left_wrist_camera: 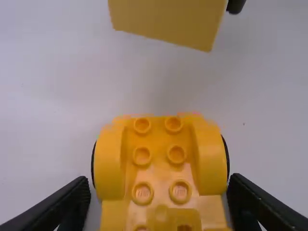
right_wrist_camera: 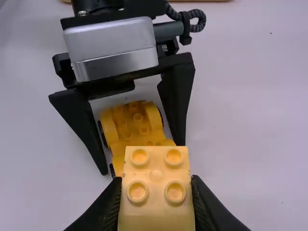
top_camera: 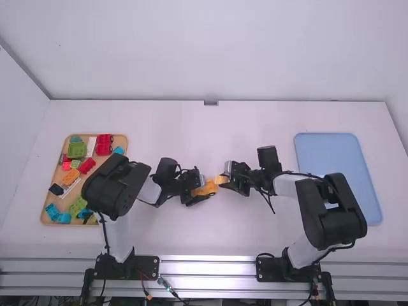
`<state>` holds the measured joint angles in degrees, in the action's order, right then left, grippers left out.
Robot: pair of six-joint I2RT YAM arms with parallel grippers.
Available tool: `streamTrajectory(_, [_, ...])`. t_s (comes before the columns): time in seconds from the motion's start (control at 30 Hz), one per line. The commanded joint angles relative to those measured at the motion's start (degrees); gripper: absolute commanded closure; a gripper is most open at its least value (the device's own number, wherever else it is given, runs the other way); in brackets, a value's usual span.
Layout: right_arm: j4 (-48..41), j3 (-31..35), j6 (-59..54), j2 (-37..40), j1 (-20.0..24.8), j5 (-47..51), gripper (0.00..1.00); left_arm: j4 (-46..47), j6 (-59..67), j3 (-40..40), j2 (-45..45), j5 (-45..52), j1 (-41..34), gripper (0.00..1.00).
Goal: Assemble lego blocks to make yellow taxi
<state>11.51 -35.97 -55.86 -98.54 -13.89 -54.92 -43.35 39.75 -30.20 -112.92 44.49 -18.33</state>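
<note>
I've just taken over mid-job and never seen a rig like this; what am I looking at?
Two robot arms, left and right, work at a white table. The wide picture is taken from above and behind them; the two close-ups come from cameras on their wrists.

On the left side lies a wooden tray of colourful toy blocks; on the right, a light blue tray.

In the middle, the right claw pinches a small yellow block, four bumps facing its camera. The left claw is at a yellow car base with wheels; I can't tell whether it grips firmly. The block and base are not joined.
</note>
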Motion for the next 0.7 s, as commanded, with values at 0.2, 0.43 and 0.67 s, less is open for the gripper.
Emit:
streamTrajectory(0.2, [0.0,-1.6,0.7,1.1,-1.2,1.1,0.75,3.5,11.9,0.3,-1.4,10.9,7.0,0.31])
streamTrajectory(0.43, [0.0,-1.7,0.5,1.1,-1.2,1.0,0.75,17.3,20.4,-5.2,-1.4,11.9,6.3,0.41])
streamTrajectory(0.67, [-0.5,-2.4,0.6,1.1,-1.3,0.8,0.75,22.4,24.8,-8.4,-1.4,11.6,6.3,0.45])
